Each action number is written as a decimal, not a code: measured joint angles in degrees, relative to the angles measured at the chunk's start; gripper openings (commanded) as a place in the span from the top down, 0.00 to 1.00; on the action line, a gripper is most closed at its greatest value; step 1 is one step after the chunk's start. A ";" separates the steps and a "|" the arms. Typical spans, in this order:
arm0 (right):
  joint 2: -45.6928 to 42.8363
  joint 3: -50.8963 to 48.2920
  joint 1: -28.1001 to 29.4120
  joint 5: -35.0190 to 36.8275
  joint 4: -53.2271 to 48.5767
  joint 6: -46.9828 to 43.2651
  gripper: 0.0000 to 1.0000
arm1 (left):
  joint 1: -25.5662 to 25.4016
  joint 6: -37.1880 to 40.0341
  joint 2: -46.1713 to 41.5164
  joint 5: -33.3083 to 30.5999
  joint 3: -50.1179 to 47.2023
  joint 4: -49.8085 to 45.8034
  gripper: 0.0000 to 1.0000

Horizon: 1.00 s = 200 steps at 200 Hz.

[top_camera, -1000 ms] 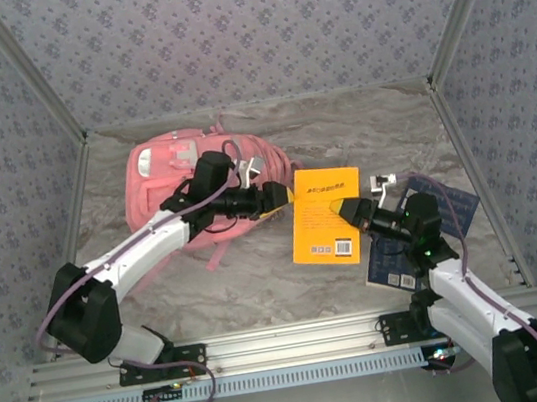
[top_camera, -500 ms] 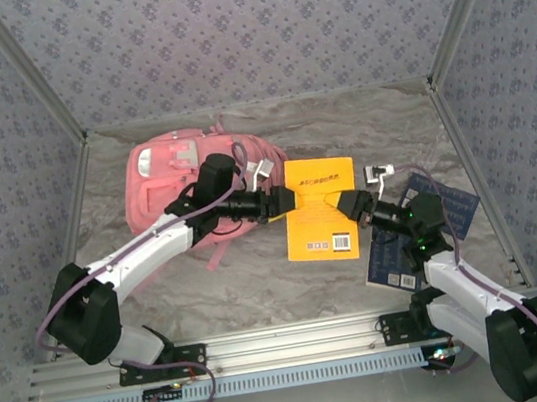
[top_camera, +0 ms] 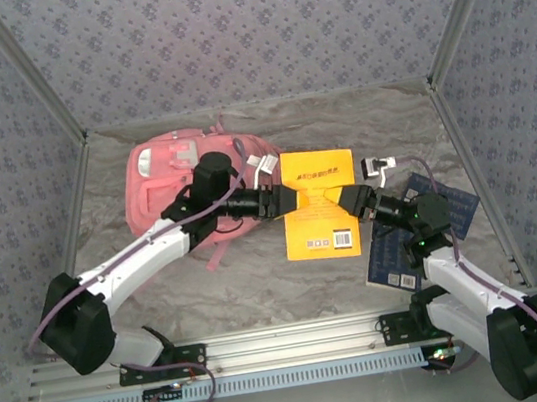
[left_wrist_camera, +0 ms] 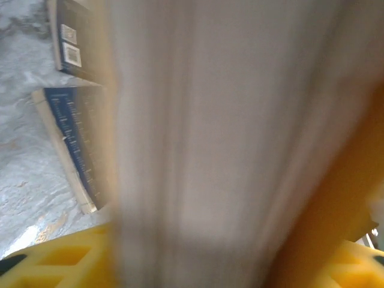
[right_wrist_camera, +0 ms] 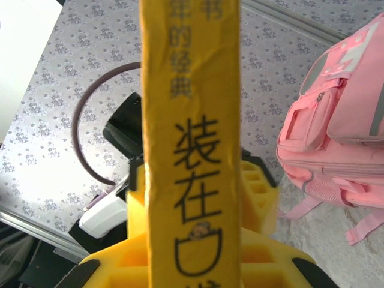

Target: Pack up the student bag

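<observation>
The student bag [top_camera: 169, 180], pink with white patches, lies at the back left of the table and also appears in the right wrist view [right_wrist_camera: 342, 120]. A yellow book [top_camera: 323, 215] hangs above the table between the two arms. My right gripper [top_camera: 351, 199] is shut on its spine [right_wrist_camera: 191, 150], with a finger pressed on each side. My left gripper [top_camera: 286, 198] is at the opposite edge. Its jaws are open around the blurred page edge [left_wrist_camera: 204, 150], with yellow fingers [right_wrist_camera: 259, 192] on either side of the book.
Two dark blue books [top_camera: 393, 260] lie on the marble table at the right, under my right arm, and also appear in the left wrist view [left_wrist_camera: 72, 144]. Patterned walls enclose the table on three sides. A metal rail [top_camera: 290, 344] runs along the near edge.
My right gripper has carried the yellow book upward and a little farther back. My left gripper has come around the book's left edge, and its jaws have narrowed.
</observation>
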 measured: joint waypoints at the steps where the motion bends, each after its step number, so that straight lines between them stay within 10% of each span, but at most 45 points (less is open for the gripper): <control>1: 0.00 0.00 0.00 0.00 -0.07 -0.04 1.00 | -0.04 0.15 -0.07 0.02 0.00 0.09 0.51; 86: -5.31 1.70 0.00 0.11 -11.91 -8.33 1.00 | -0.61 0.96 -1.14 0.35 -0.09 0.46 1.00; 121: -6.27 2.56 0.26 1.51 -15.89 -9.81 0.35 | -0.61 0.94 -1.36 -1.27 -0.37 0.57 1.00; 200: -21.88 2.43 6.67 22.77 -33.33 -18.18 0.17 | 1.18 -8.00 -13.64 -21.92 -9.68 9.42 1.00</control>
